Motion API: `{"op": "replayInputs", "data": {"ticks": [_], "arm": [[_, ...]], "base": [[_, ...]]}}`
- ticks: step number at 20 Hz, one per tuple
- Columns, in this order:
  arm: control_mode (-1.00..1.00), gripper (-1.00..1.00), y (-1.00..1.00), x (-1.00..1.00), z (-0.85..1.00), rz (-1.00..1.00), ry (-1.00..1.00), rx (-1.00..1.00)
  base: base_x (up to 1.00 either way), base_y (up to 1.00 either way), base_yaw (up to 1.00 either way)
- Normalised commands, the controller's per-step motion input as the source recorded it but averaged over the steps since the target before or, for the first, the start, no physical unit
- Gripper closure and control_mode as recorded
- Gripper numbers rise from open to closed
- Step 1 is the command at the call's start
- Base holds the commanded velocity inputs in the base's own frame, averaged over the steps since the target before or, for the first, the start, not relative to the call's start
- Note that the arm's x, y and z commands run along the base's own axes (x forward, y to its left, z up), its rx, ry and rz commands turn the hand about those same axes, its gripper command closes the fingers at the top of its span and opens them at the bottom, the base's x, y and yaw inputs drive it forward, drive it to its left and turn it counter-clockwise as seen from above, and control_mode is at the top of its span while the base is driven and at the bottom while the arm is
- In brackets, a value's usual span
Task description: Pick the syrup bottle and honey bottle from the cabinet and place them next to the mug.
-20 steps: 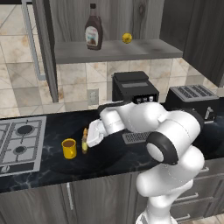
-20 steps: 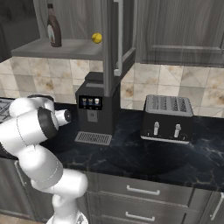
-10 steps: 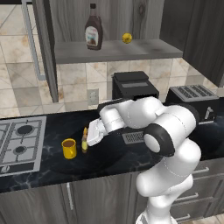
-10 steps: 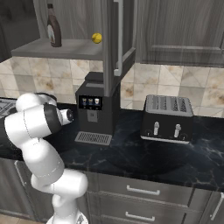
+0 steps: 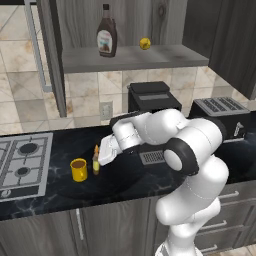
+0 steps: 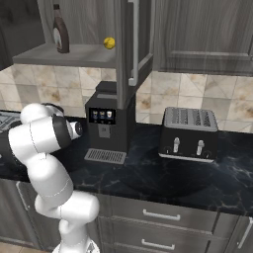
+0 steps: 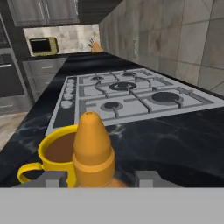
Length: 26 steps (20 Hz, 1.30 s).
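Honey bottle [image 7: 92,151] stands upright on the black counter [image 5: 130,185], orange pointed cap up, just beside the yellow mug [image 5: 78,169]. The gripper [image 5: 102,159] is open around this bottle. Farther back, the syrup bottle [image 5: 105,30] stands upright on the cabinet [image 5: 135,57] shelf; its label writing is too small to read.

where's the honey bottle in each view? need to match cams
Left base view: honey bottle stands on the counter just right of the mug, at the gripper.
Right base view: I can't make it out.
Hand view: bottom centre, orange cap between the gripper's fingertips.
Shared landmark: the yellow mug beside it in both.
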Motion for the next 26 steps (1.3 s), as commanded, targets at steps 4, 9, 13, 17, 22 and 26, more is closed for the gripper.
{"op": "replayInputs", "data": {"ticks": [4, 9, 13, 17, 22, 26], "arm": [[-1.0, 1.0, 0.0, 0.0, 0.0, 0.0, 0.0, 0.0], [-1.0, -1.0, 0.0, 0.0, 0.0, 0.0, 0.0, 0.0], [-1.0, -1.0, 0.0, 0.0, 0.0, 0.0, 0.0, 0.0], [-1.0, -1.0, 0.0, 0.0, 0.0, 0.0, 0.0, 0.0], [-1.0, -1.0, 0.0, 0.0, 0.0, 0.0, 0.0, 0.0], [-1.0, -1.0, 0.0, 0.0, 0.01, 0.0, 0.0, 0.0]], "base": [[0.0, 0.0, 0.0], [0.0, 0.0, 0.0], [0.0, 0.0, 0.0], [0.0, 0.0, 0.0], [0.0, 0.0, 0.0], [0.0, 0.0, 0.0]]}}
